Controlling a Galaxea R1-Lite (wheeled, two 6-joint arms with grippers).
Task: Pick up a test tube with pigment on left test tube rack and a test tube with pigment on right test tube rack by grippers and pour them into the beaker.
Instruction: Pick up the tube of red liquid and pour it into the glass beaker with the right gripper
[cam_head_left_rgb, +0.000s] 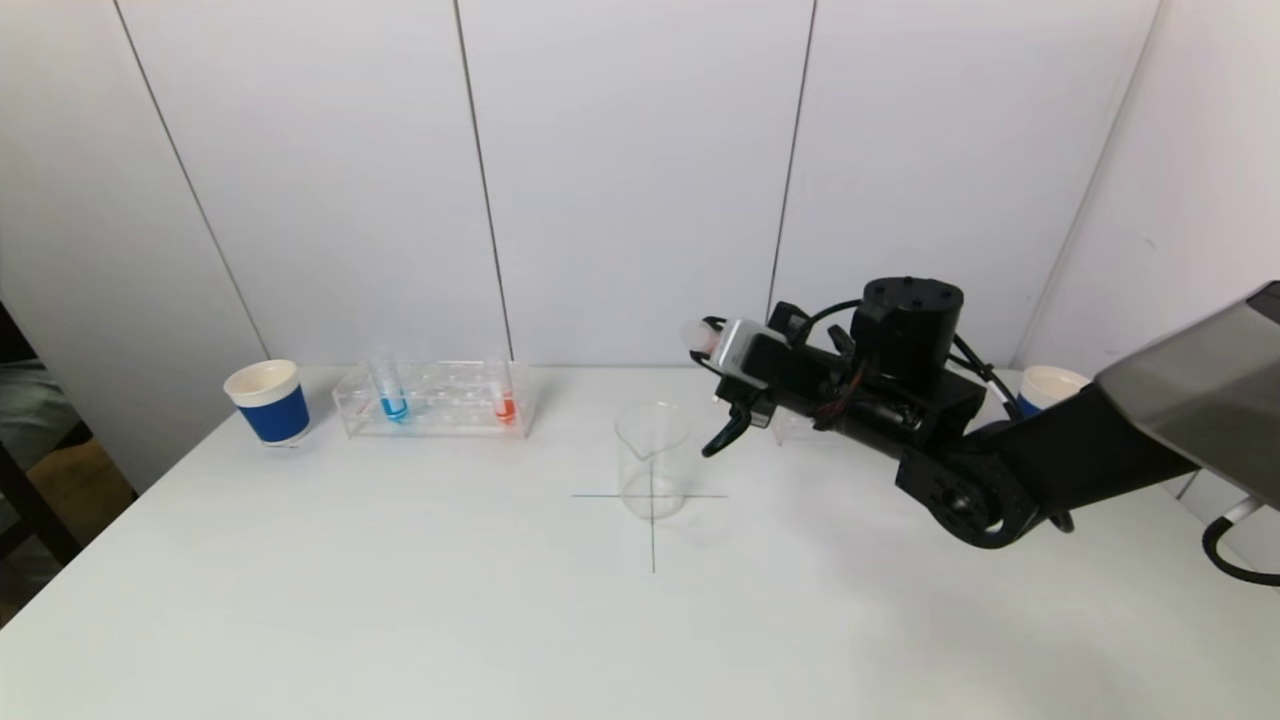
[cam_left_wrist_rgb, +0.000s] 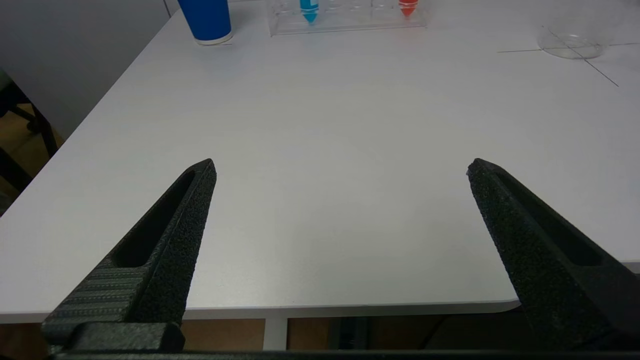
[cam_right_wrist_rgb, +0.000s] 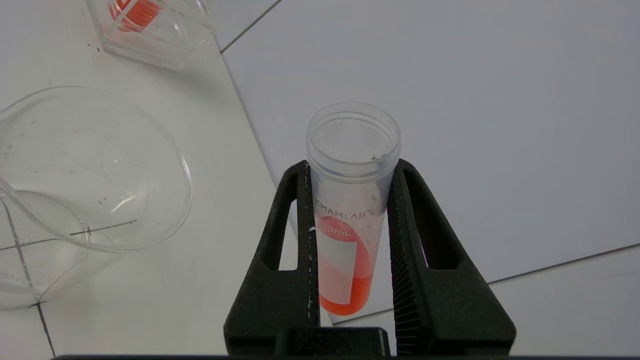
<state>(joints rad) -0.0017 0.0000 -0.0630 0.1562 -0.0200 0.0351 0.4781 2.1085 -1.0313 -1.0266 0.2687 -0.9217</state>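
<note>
The right gripper (cam_right_wrist_rgb: 350, 200) is clamping a clear plastic test tube with orange-red pigment (cam_right_wrist_rgb: 350, 220), holding it tilted just beside the clear glass beaker (cam_head_left_rgb: 653, 460) standing mid-tabletop. The left gripper (cam_left_wrist_rgb: 340, 167) is hovering wide open, holding nothing, over the white tabletop's (cam_left_wrist_rgb: 325, 150) near edge.

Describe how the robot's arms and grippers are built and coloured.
The right arm is matte black with a cylindrical joint housing, loose black cables and a silver wrist block. The right gripper and left gripper have black, rough-textured tapered fingers with slotted cut-outs and ribbed inner pads.
</note>
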